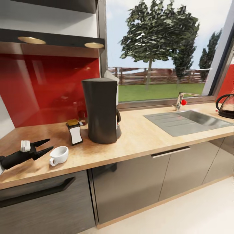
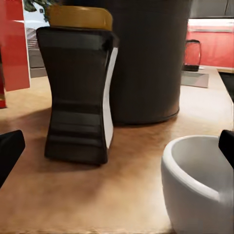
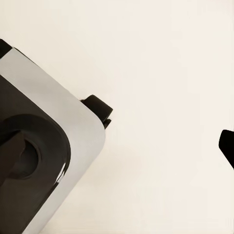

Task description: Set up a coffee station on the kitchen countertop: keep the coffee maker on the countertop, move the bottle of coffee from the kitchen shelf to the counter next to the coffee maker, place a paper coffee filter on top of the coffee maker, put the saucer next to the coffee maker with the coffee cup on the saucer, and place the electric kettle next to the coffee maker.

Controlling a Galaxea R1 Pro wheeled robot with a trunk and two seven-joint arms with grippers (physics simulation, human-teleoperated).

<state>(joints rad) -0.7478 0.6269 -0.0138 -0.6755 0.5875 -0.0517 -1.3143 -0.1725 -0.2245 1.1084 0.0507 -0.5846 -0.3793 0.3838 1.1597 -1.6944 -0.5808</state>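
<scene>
On the kitchen countertop (image 1: 139, 136), the coffee maker (image 1: 100, 110) stands upright near the red splashback (image 1: 48, 87), back toward the camera. Bottle of coffee (image 1: 74, 131) sits just beside it on the left, upright, yellow lid on, white label facing right in the wrist view. Coffee cup (image 1: 59, 155) is on the bare counter in front-left of the bottle, upright, handle toward the counter edge, not on any saucer. Left gripper (image 1: 45, 145) hovers low over the counter at far left, fingers apart, tips pointing at the cup and close to it but not touching; nothing held. Left wrist view has bottle, coffee maker body and cup rim between the spread fingertips. Electric kettle (image 1: 226, 105) is well apart, far right past the sink (image 1: 187, 122) and tap (image 1: 179, 100). Right gripper (image 3: 229, 151): one dark fingertip at the frame edge over pale floor, beside the robot base (image 3: 44, 161); cannot tell its finger state.
</scene>
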